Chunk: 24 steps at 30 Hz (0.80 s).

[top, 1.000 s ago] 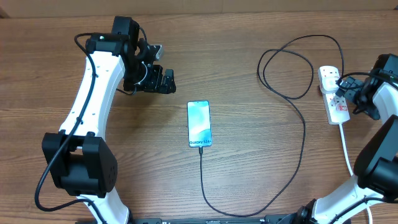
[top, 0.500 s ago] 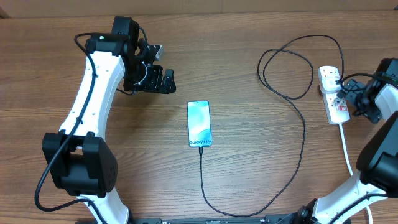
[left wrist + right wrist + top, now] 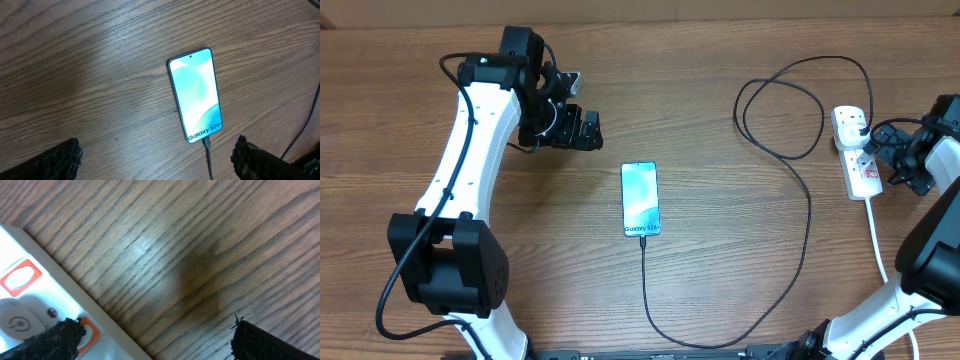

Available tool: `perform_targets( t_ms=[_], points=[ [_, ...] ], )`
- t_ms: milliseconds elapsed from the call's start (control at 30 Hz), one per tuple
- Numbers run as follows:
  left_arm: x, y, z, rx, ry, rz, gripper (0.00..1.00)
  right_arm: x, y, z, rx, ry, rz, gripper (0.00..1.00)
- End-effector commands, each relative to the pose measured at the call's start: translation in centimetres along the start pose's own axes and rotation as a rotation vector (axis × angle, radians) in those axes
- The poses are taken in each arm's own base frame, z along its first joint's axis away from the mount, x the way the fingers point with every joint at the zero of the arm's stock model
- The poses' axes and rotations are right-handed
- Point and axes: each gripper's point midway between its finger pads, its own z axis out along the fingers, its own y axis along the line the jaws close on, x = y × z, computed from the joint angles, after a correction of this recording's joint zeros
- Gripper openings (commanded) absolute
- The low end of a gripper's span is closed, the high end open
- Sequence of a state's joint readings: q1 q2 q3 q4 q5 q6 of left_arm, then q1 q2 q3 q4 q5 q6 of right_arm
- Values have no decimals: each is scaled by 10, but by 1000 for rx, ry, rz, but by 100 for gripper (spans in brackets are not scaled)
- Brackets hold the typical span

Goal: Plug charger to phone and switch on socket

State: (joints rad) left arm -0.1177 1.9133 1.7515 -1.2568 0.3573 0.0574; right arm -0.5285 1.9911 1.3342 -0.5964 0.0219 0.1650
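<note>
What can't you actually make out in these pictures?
- Socket switches, on or off: too small from overhead. The right wrist view catches only a corner, cut off by its left edge.
- Charger plug at the socket: tiny from overhead, merging with the white socket strip under it.
- Charger cable in the left wrist view: cut off by the bottom edge just below the phone.

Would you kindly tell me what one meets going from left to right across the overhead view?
left gripper → phone → charger, taken at its big loop → socket
</note>
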Motion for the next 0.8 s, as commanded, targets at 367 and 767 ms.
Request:
perform_targets(
  t_ms=[367, 767],
  points=[
    [-7, -4, -11, -8, -39, 13, 99, 31, 12, 12, -58, 122, -24, 100],
    [-7, -4, -11, -8, -39, 13, 100, 35, 10, 12, -50, 140, -24, 100]
  ],
)
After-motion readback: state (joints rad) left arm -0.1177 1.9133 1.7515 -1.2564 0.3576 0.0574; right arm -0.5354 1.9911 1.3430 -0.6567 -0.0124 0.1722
